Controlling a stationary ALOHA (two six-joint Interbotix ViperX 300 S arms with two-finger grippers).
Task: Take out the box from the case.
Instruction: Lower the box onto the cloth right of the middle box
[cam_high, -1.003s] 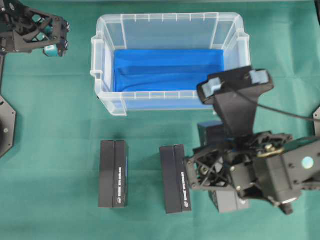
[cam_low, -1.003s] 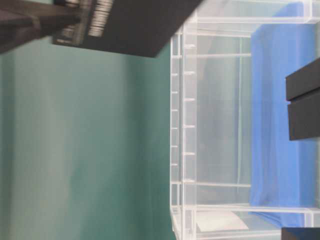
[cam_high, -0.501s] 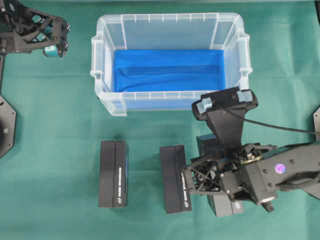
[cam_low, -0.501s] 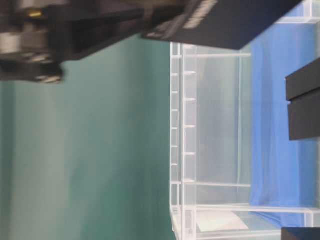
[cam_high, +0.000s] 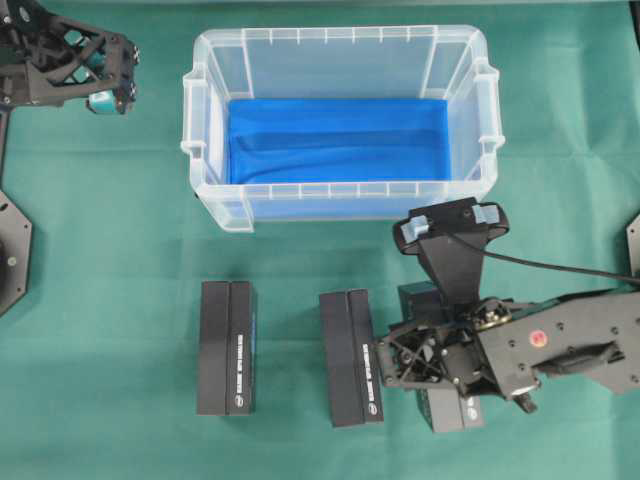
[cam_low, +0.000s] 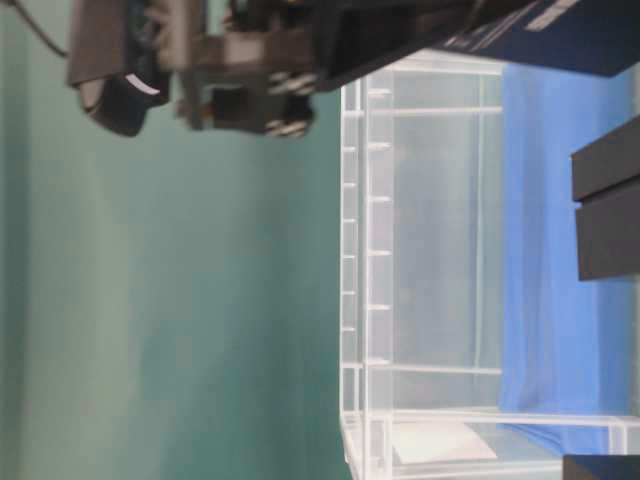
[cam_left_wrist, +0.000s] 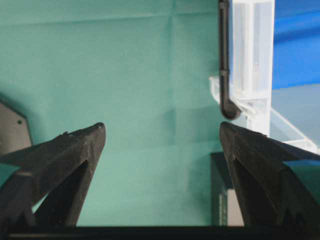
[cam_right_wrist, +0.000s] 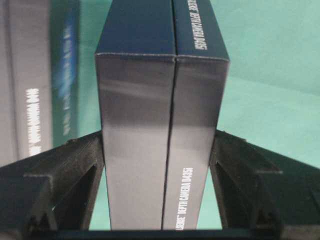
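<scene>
The case (cam_high: 205, 150) stands at the back middle, holding only its blue sheet (cam_high: 335, 140). In front of its right corner, my right gripper (cam_high: 432, 358) is shut on a black box (cam_high: 452, 412), mostly hidden under the arm. In the right wrist view the fingers (cam_right_wrist: 82, 165) press both long sides of the box (cam_right_wrist: 160, 100), with the right gripper (cam_right_wrist: 159, 137) pointing down at the green cloth. Whether the box touches the cloth cannot be told. My left gripper (cam_high: 100, 70) hangs open and empty at the far left; its jaws stand wide in the left wrist view (cam_left_wrist: 161, 127).
Two more black boxes (cam_high: 227, 347) (cam_high: 350, 357) lie side by side on the green cloth in front of the case, the second close to the right gripper. A cable (cam_high: 560, 265) runs from the right wrist camera. The left arm's base (cam_high: 10, 250) sits at the left edge.
The right arm has come down and slightly forward with the box, away from the case's rim toward the cloth. The left arm has not moved.
</scene>
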